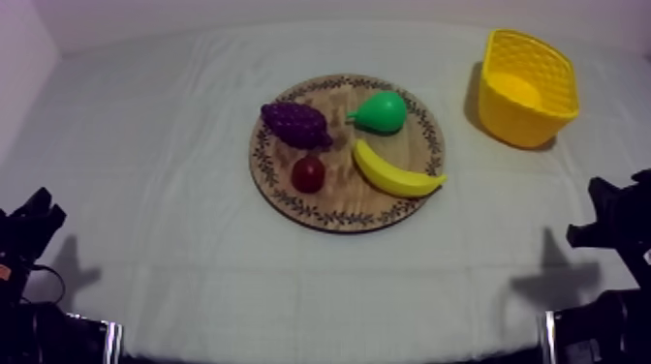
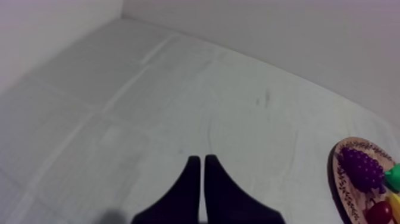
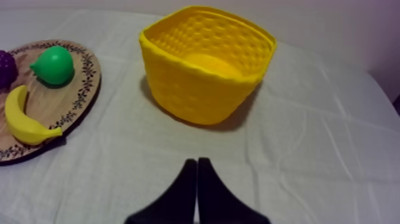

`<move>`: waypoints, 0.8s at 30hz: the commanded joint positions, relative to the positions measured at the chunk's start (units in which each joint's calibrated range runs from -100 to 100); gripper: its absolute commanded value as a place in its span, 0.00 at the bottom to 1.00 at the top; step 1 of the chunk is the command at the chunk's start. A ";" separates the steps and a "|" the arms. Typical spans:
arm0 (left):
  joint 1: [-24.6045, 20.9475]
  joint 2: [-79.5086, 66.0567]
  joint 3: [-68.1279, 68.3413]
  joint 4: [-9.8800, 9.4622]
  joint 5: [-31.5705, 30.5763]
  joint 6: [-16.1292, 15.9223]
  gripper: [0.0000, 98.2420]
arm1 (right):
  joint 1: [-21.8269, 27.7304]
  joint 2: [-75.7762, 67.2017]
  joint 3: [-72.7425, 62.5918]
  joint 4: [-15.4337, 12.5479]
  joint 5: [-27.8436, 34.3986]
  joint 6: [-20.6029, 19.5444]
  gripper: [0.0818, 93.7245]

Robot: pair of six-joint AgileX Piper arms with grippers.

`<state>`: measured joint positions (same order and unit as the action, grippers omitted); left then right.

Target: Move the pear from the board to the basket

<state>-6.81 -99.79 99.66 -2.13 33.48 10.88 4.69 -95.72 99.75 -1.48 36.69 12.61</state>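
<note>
Centre of the top view: pear (image 1: 383, 112) on wooden board (image 1: 291, 198), yellow basket (image 1: 528, 87) upper right, empty. Both left gripper (image 2: 200, 159) and right gripper (image 3: 197, 161) closed on nothing. Pick and place both pending.

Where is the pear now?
From above, the pear lies on the wooden board, far right side, between the grapes and the yellow basket, just behind the banana.

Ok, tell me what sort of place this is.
Most likely a robot test bench: a table under a grey-white cloth against bare walls, a toy pear and banana on a wooden board beside a yellow basket, with the left gripper and right gripper resting low at the sides.
</note>
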 commanded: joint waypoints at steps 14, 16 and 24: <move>-0.03 -0.04 0.00 0.01 -0.01 0.01 0.00 | -4.06 17.44 -20.36 1.37 4.79 2.62 0.00; -0.03 -0.04 0.00 0.01 -0.01 0.00 0.00 | -5.09 23.21 -28.10 1.24 6.49 4.29 0.00; -0.03 -0.04 0.00 0.01 -0.01 0.00 0.00 | -10.82 45.48 -57.14 0.42 15.38 12.60 0.00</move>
<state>-6.81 -99.79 99.66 -2.13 33.48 10.86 -4.81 -60.32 57.66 -0.74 50.19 21.90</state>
